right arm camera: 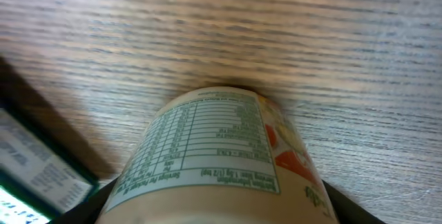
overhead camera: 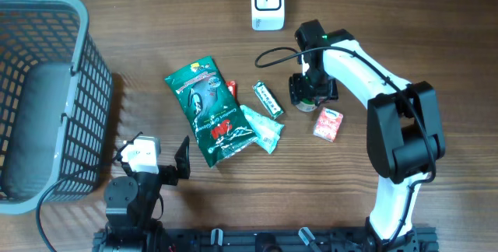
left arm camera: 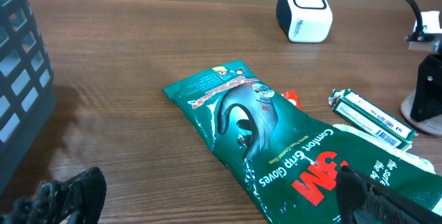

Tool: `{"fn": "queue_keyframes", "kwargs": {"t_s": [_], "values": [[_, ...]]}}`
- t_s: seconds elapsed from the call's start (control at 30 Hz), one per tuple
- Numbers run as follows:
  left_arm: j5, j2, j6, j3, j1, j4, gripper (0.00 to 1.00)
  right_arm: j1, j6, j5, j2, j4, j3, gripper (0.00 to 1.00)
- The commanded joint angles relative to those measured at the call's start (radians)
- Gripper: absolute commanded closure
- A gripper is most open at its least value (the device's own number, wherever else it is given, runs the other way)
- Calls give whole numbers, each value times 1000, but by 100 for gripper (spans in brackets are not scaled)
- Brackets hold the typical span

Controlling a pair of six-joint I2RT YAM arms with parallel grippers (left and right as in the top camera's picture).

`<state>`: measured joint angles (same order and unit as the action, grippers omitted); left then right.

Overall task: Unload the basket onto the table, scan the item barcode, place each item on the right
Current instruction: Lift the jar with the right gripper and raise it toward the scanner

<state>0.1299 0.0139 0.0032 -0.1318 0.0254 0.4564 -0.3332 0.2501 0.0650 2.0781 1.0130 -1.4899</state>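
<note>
A beige tub [right arm camera: 214,141] with a nutrition table printed on it stands on the wooden table and fills the right wrist view. My right gripper [right arm camera: 217,207] comes down over it, its dark fingers [right arm camera: 103,200] pressed against both sides. From overhead the right gripper [overhead camera: 311,92] hides most of the tub [overhead camera: 306,106]. The white barcode scanner [overhead camera: 267,3] stands at the back, apart from the gripper. Near the front left, my left gripper [overhead camera: 153,161] rests open and holds nothing; in its own view the left gripper [left arm camera: 221,210] spans the near end of the green glove pack [left arm camera: 276,148].
A green glove pack [overhead camera: 208,112], a teal packet [overhead camera: 261,127], a green bar box [overhead camera: 267,99] and a small red box [overhead camera: 328,124] lie mid-table. A grey basket [overhead camera: 39,96] stands at the left edge. A black cable [overhead camera: 272,54] loops near the right arm.
</note>
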Motion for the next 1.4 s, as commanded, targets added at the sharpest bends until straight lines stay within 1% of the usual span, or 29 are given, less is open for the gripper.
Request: {"fn": "queue_keyframes", "kwargs": {"t_s": [0.0,0.07,0.23,0.33,0.4,0.47,0.57,0.63,0.73,0.9,0.97,1.3,1.37], "values": [[15,-2,16,-2,2,5,0,0,41,30,26,21,-47,32],[15,-2,16,-2,2,5,0,0,37,81,26,75,-75,32],[15,-2,16,-2,2,5,0,0,37,222,26,333,-245,32],[15,-2,16,-2,2,5,0,0,40,271,26,453,-290,34],[15,-2,16,-2,2,5,0,0,41,369,26,493,-292,33],[15,-2,16,-2,2,5,0,-1,42,504,26,507,-292,39],[15,-2,16,-2,2,5,0,-2,43,626,26,527,-292,39],[15,-2,16,-2,2,5,0,-3,43,665,26,557,-292,39],[15,-2,16,-2,2,5,0,-8,39,665,26,598,-291,38],[15,-2,16,-2,2,5,0,-37,39,666,26,599,-291,38],[15,-2,16,-2,2,5,0,-65,11,669,26,599,-291,37],[15,-2,16,-2,2,5,0,-239,7,668,-1,599,-288,40],[15,-2,16,-2,2,5,0,-256,-28,666,-8,599,-288,41]]}}
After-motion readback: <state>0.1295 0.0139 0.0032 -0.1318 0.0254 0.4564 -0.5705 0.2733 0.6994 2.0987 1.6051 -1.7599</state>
